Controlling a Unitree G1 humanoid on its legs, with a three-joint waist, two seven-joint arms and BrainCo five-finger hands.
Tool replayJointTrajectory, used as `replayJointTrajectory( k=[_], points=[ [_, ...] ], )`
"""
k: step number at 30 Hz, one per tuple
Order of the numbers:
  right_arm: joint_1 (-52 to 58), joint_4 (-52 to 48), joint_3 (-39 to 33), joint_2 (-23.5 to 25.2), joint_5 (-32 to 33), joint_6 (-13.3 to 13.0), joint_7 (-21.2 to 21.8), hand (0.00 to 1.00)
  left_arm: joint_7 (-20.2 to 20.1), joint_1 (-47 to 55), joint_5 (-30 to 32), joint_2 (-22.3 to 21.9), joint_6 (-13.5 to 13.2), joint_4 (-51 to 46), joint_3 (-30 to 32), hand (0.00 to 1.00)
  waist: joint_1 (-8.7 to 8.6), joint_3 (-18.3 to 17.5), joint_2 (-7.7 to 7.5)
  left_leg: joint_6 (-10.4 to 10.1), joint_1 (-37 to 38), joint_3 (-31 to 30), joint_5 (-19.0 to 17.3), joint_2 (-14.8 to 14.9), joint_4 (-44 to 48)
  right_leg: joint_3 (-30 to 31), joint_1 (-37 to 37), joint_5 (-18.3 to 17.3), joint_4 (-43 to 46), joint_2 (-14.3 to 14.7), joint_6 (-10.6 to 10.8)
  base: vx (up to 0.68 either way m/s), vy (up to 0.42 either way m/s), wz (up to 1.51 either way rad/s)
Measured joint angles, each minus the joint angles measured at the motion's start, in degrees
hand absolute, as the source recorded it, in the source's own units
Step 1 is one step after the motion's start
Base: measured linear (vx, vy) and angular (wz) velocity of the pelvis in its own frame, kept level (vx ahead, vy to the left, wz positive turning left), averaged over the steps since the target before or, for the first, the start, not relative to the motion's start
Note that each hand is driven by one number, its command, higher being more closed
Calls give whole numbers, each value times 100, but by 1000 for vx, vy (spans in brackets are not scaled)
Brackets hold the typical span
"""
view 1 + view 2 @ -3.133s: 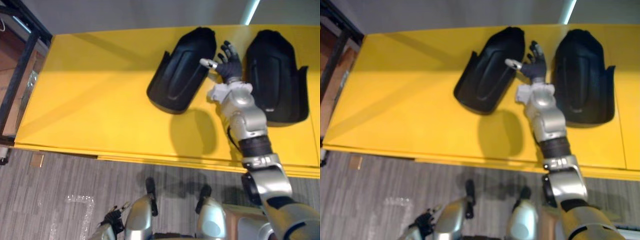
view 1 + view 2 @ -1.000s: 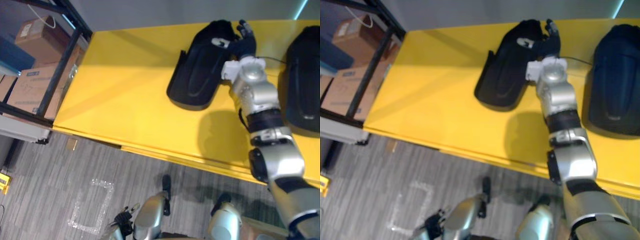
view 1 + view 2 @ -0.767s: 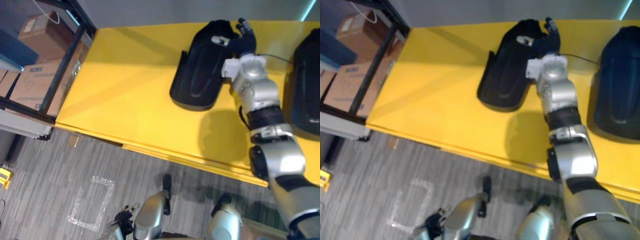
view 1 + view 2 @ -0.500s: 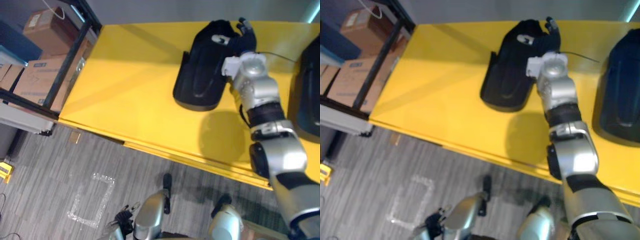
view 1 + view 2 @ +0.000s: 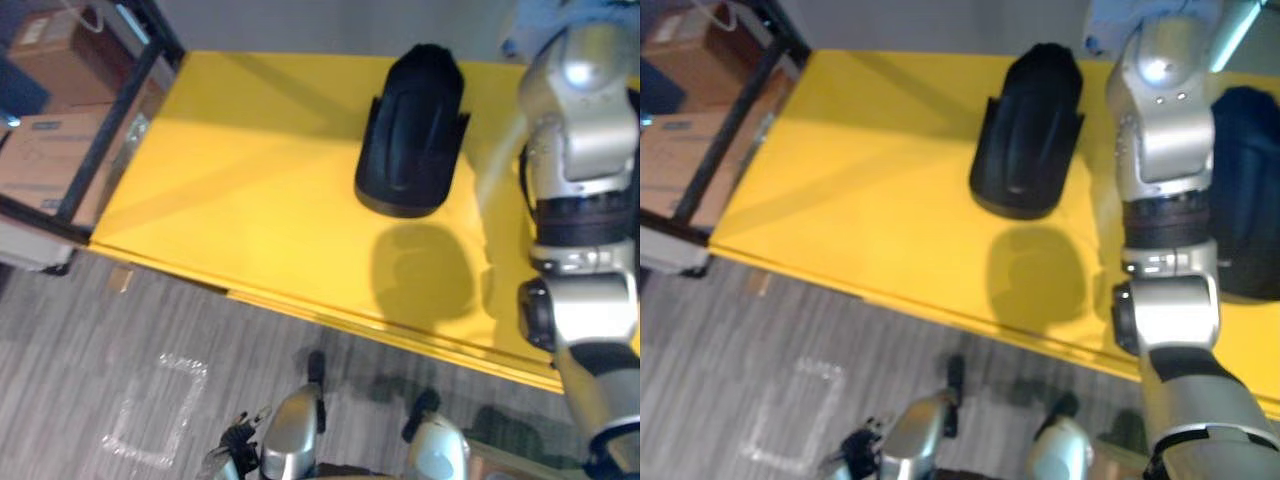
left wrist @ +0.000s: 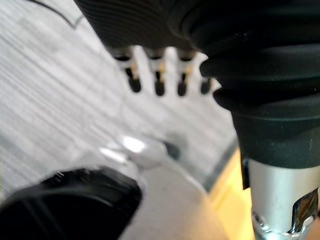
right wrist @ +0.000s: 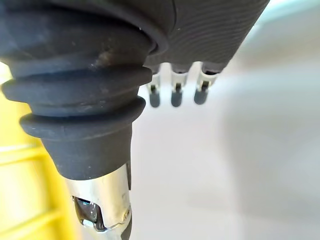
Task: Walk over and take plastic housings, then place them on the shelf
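Plastic housings sit on the yellow bench (image 5: pixel 250 170): the left housing (image 5: pixel 412 130) lies near the middle, rounded end toward the far edge, and the right housing (image 5: pixel 1245 190) lies well apart from it, partly hidden behind the raised right arm. Neither is touched. The right hand (image 7: pixel 175 87) holds its fingers straight and empty before a pale grey surface. The left hand (image 6: pixel 157 77) hangs low over the floor, fingers straight and loose, holding nothing. Grey striped carpet (image 5: pixel 100 340) runs under the bench, with a pale taped square (image 5: pixel 155 410) on it. A dark shelf frame (image 5: pixel 112 130) stands at the bench's left end, cardboard boxes (image 5: pixel 40 150) behind it.
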Motion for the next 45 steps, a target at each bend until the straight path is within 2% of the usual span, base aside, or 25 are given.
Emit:
replayJointTrajectory(
  k=[2, 5, 8, 10, 13, 16, 18, 20, 21, 23, 24, 25, 27, 29, 32, 33, 37, 42, 45],
  points=[
    [312, -433, -197, -422, 350, 28, 59, 0, 53, 92, 157, 134, -17, 57, 71, 0, -165, -210, -292, -26, 231, 89, -19, 30, -165, 26, 268, 132, -377, 116, 23, 94, -25, -18],
    [907, -966, -498, -828, 786, 13, 164, 0, 109, 165, 216, 219, -55, 259, 247, 0, -210, -672, -584, -47, 419, 353, -34, 59, -368, 224, 342, 281, -728, 218, 32, 96, -11, -36],
    [1759, -1573, -1221, -968, 1130, 13, 287, 0, 221, 282, 326, 266, -161, 282, 289, 0, -326, -1020, -765, -99, 574, 512, -135, 57, -374, 346, 477, 320, -905, 242, 55, 67, -1, -24],
    [2421, -1851, -1713, -1080, 1441, 55, 418, 0, 257, 330, 329, 266, -207, 334, 363, 0, -408, -1213, -816, -95, 589, 580, -147, 53, -379, 386, 472, 331, -934, 244, 56, 49, 2, -18],
    [3544, -1948, -2280, -1082, 1906, 198, 675, 0, 264, 388, 372, 229, -241, 433, 461, 0, -525, -1352, -800, -96, 681, 749, -151, 67, -390, 541, 464, 370, -960, 269, 47, -8, -3, -29],
    [4602, -2010, -2587, -765, 2026, 73, 936, 0, 256, 496, 370, 190, -249, 487, 491, 0, -573, -1441, -722, -133, 778, 910, -189, 131, -424, 730, 458, 428, -1027, 345, 21, -45, -8, -33],
    [5048, -2038, -2669, -515, 2026, -142, 1073, 0, 242, 600, 371, 142, -252, 489, 528, 0, -660, -1465, -681, -134, 830, 972, -189, 159, -429, 798, 457, 422, -1042, 372, 19, -56, -20, -18],
    [5458, -2154, -2854, -269, 2024, -617, 1137, 0, 238, 704, 369, 41, -257, 490, 575, 0, -695, -1518, -647, -140, 842, 998, -187, 167, -431, 827, 464, 416, -1098, 387, 25, -47, -7, -10],
    [5544, -2226, -2917, -188, 2010, -764, 1104, 0, 237, 720, 365, 29, -257, 491, 579, 0, -695, -1538, -632, -141, 841, 998, -186, 168, -431, 831, 464, 417, -1104, 387, 27, 0, 0, 0],
    [5925, -2408, -3165, 292, 2025, -1439, 789, 0, 244, 775, 364, 19, -266, 493, 579, 0, -676, -1598, -658, -144, 847, 987, -184, 168, -431, 832, 461, 415, -1129, 385, 29, 0, 0, 0],
    [6055, -2411, -3198, 447, 2018, -1566, 679, 0, 251, 800, 365, 19, -266, 493, 579, 0, -668, -1621, -685, -145, 845, 986, -184, 168, -431, 831, 460, 415, -1131, 385, 29, -2, 9, 4],
    [6366, -2410, -3257, 805, 1917, -1698, 505, 0, 277, 849, 363, 24, -272, 484, 629, 0, -660, -1659, -714, -145, 843, 979, -184, 169, -432, 830, 462, 413, -1135, 385, 26, 0, 0, 0],
    [6995, -2402, -3239, 1373, 1909, -1750, 475, 0, 330, 933, 364, 45, -273, 483, 646, 0, -668, -1697, -817, -146, 804, 980, -185, 162, -433, 831, 446, 415, -1136, 379, 24, 26, 8, 1],
    [7843, -2394, -2977, 2062, 1980, -1803, 850, 0, 385, 1070, 372, 49, -301, 484, 645, 0, -687, -1748, -894, -149, 755, 1005, -195, 144, -433, 867, 390, 444, -1118, 369, 3, 66, 23, -5],
    [8271, -2386, -2711, 2470, 2153, -1964, 1352, 0, 434, 1187, 376, 44, -426, 483, 641, 0, -795, -1754, -895, -155, 764, 1116, -231, 127, -432, 970, 356, 460, -1112, 356, 4, 20, 20, -15],
    [8370, -2382, -2684, 2521, 2149, -2129, 1495, 0, 433, 1190, 389, 45, -468, 481, 633, 0, -820, -1763, -882, -150, 770, 1122, -237, 124, -432, 974, 358, 460, -1112, 353, 4, 11, 17, -9],
    [8449, -2383, -2678, 2525, 2501, -2505, 1929, 0, 430, 1161, 497, 49, -523, 459, 625, 0, -819, -1781, -887, -152, 774, 1125, -239, 137, -432, 980, 358, 454, -1106, 367, -6, 0, 0, 0],
    [8319, -2402, -2526, 2524, 2645, -2553, 2245, 0, 434, 1166, 490, 49, -599, 460, 569, 0, -799, -1822, -888, -151, 769, 1115, -238, 134, -433, 975, 360, 451, -1104, 363, -11, 0, 0, 0],
    [8100, -2463, -2086, 2506, 2572, -2542, 2463, 0, 445, 1166, 494, 79, -610, 460, 397, 0, -785, -1826, -882, -151, 767, 1107, -238, 133, -433, 969, 364, 449, -1104, 360, -10, 0, 0, 0]
  ],
)
